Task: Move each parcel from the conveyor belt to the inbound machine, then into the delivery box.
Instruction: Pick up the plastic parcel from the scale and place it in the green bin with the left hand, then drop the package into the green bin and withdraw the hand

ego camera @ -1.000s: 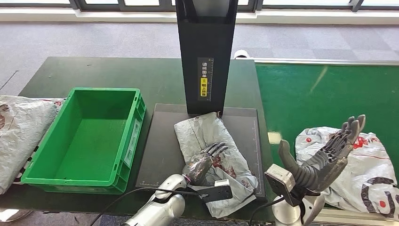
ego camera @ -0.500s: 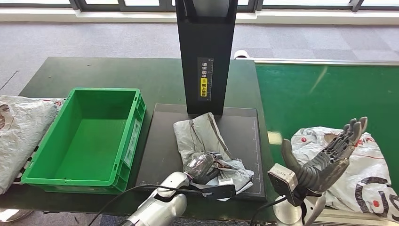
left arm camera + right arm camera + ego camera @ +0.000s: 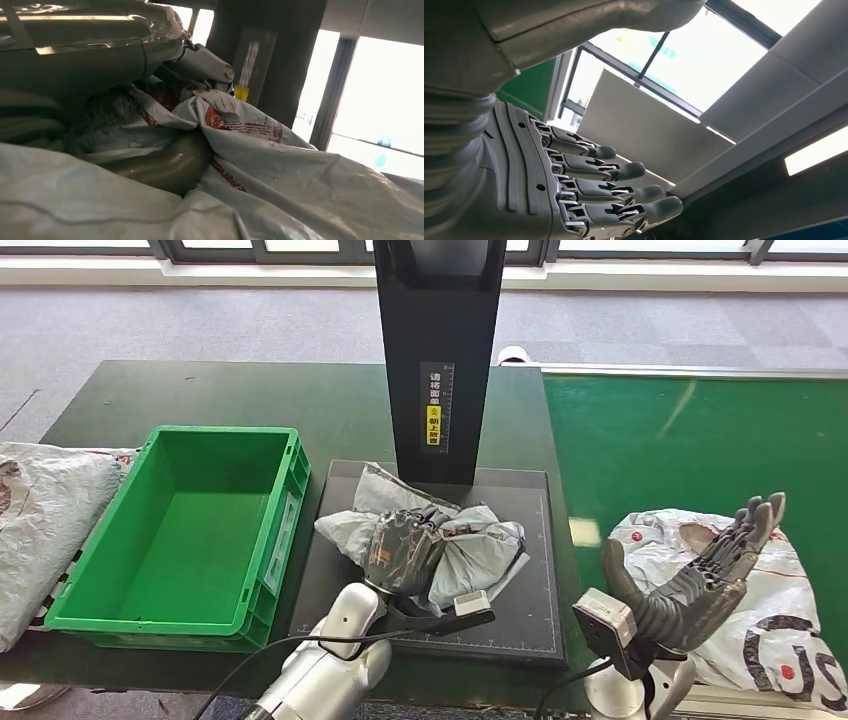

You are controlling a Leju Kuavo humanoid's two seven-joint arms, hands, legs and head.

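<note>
A crumpled grey parcel (image 3: 455, 545) is gripped by the left hand (image 3: 400, 552) over the inbound machine's black platform (image 3: 525, 600). Right hand (image 3: 700, 575) is held open, fingers together, above a second parcel (image 3: 790, 610) on the green conveyor belt (image 3: 690, 440).

Three grey parcels (image 3: 440, 540) (image 3: 760, 590) (image 3: 40, 530), one green box (image 3: 180, 530), one black machine (image 3: 437, 360).

Machine column label (image 3: 435, 406): a narrow dark strip on the front of the black upright of the inbound machine (image 3: 437, 350), beyond the left hand (image 3: 403, 550); white Chinese characters run down it above a yellow patch, too small to read.
Held parcel (image 3: 470, 545): red print on its grey wrap, by the left hand's fingers; unreadable.
Belt parcel (image 3: 780, 610): red and dark markings, beside the right hand (image 3: 705, 575); unreadable.
</note>
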